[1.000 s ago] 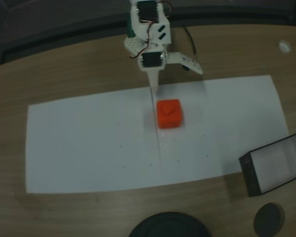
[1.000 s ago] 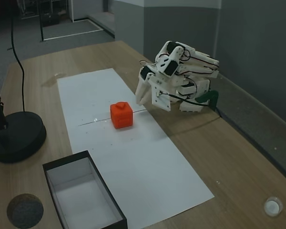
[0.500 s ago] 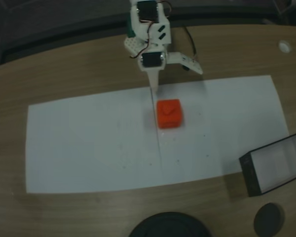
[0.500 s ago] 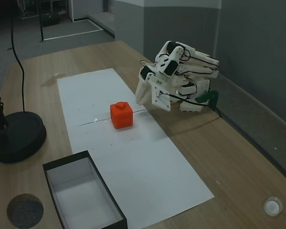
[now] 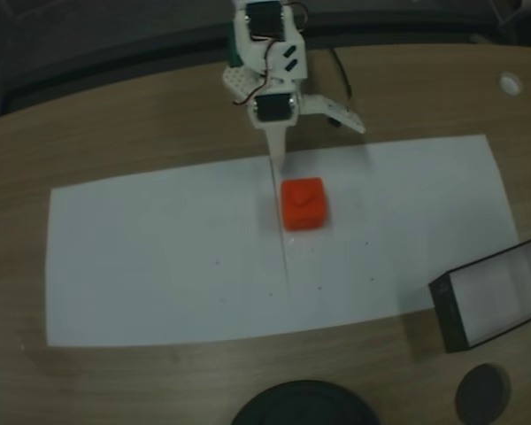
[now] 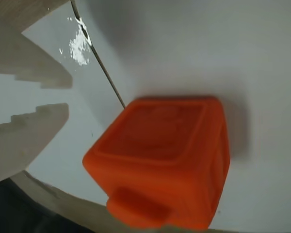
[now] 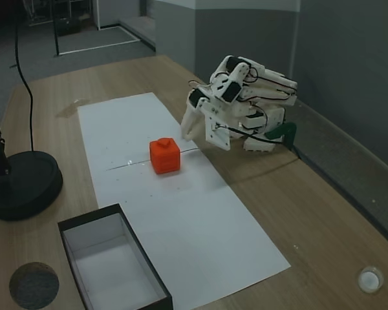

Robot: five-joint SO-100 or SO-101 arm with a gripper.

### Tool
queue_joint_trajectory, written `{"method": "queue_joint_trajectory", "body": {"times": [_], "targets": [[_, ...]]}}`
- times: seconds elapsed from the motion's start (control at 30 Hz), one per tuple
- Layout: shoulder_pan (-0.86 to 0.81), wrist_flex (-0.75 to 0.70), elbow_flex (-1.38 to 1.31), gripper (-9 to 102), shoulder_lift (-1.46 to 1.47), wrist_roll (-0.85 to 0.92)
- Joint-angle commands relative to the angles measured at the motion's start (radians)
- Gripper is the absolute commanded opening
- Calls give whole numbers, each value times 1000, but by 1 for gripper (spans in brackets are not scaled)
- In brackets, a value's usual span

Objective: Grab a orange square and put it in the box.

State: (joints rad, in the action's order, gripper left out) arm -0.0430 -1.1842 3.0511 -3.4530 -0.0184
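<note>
The orange square (image 5: pixel 303 204) sits on the white paper, bump upward, and also appears in another fixed view (image 7: pixel 165 155). In the wrist view the orange square (image 6: pixel 169 160) is close up, with a pale finger (image 6: pixel 26 138) at the left edge and apart from it. My gripper (image 5: pixel 319 148) stands open just behind the cube. The fingers point down at the paper beside the cube's far left corner. Nothing is between them. From the side, the gripper (image 7: pixel 204 137) hovers low next to the cube. The box (image 5: pixel 447 314), black-walled with a pale floor, lies at the paper's near end.
A white paper sheet (image 5: pixel 159 257) covers the middle of the wooden table. A large round black base (image 7: pixel 22 184) with a cable stands near the box, and a small black disc (image 7: pixel 33 284) lies beside it. A small white cap (image 7: pixel 370 279) rests near the table corner.
My gripper has not moved. The cube and the box have not moved.
</note>
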Motion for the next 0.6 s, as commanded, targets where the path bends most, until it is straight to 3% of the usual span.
{"method": "queue_joint_trajectory", "body": {"times": [0.0, 0.17, 0.37, 0.57], "targets": [[5, 140, -43, 8, -18, 137], [91, 265, -75, 19, -3, 57], [164, 224, -176, 30, 48, -11], [156, 224, -334, 34, 348, -8]]}}
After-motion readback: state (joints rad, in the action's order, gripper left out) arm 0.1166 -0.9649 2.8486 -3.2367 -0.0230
